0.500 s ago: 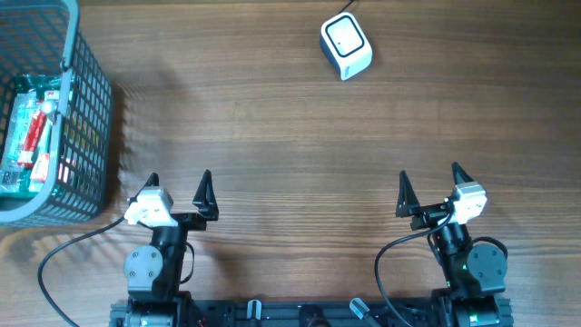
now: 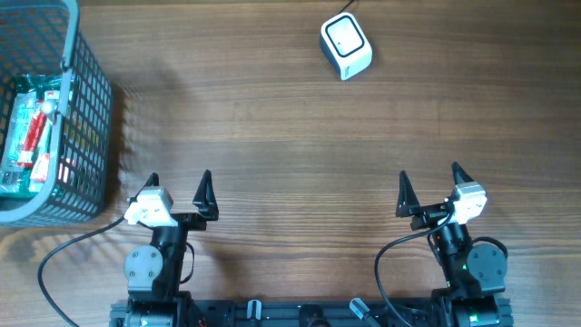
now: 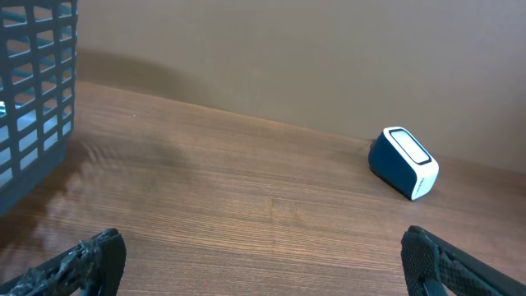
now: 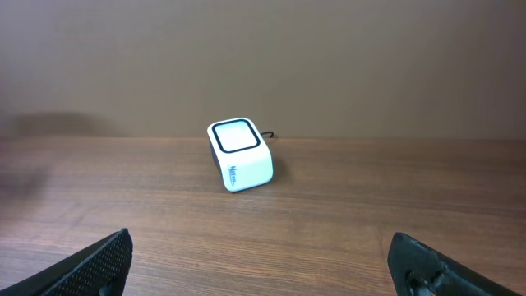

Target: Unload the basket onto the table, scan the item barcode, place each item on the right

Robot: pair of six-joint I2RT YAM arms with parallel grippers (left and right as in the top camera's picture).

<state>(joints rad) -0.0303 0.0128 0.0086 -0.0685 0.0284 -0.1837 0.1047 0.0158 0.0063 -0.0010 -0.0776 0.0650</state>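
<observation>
Basket [image 2: 95, 127] first: my left gripper [image 2: 179, 179], open and empty like the right gripper [image 2: 429, 174], should lift the item [image 2: 27, 136] and turn it toward the scanner [image 2: 346, 46].

basket [image 2: 91, 127]: cut by left edge | packet [image 2: 27, 136] inside: print unreadable
</observation>
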